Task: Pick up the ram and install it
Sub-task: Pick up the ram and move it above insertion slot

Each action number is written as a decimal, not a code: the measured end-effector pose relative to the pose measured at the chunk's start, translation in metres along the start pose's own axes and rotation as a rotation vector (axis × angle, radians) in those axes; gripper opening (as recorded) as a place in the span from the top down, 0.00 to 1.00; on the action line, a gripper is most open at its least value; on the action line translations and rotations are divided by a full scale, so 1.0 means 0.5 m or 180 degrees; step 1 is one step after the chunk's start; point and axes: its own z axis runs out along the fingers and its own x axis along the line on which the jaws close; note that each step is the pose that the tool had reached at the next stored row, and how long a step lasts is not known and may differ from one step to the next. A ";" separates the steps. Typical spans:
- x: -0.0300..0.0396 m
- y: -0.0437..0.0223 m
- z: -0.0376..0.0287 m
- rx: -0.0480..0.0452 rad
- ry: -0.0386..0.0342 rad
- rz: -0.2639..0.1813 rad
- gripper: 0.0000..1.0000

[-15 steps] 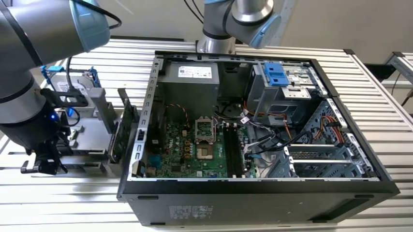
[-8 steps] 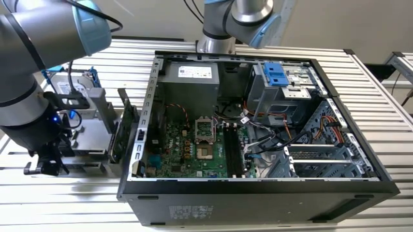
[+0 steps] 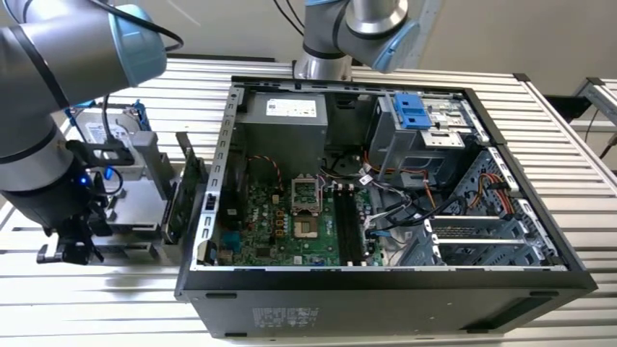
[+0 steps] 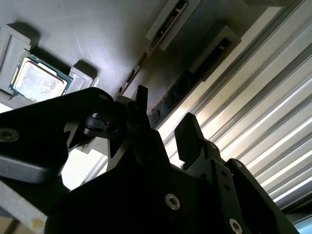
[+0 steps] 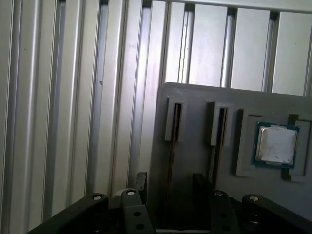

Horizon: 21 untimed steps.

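Parted jaws seemingly astride the ram (image 5: 176,122)

Open computer case (image 3: 386,293) on the table (image 3: 574,163); toward the table's edge at the exterior view's left, a holder (image 5: 195,105) carries a processor (image 5: 276,145) beside two slots (image 5: 175,119), with the gripper (image 5: 170,179) above them.

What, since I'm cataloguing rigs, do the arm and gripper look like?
The arm is silver-grey tubes with light-blue joint caps and a black cable looped by one. The gripper is black, angular, with silver screw heads; its jaws are flat black bars.
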 end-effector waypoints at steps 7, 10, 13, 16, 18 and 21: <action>0.001 0.001 0.005 -0.0001 0.0004 0.0000 0.00; 0.001 0.001 0.006 0.0000 0.0004 0.0000 0.00; 0.001 0.001 0.006 -0.0001 0.0004 0.0000 0.00; 0.001 0.001 0.006 0.0000 0.0004 0.0000 0.00; 0.001 0.001 0.006 0.0000 0.0004 0.0000 0.00; 0.001 0.001 0.006 0.0001 0.0001 0.0000 0.00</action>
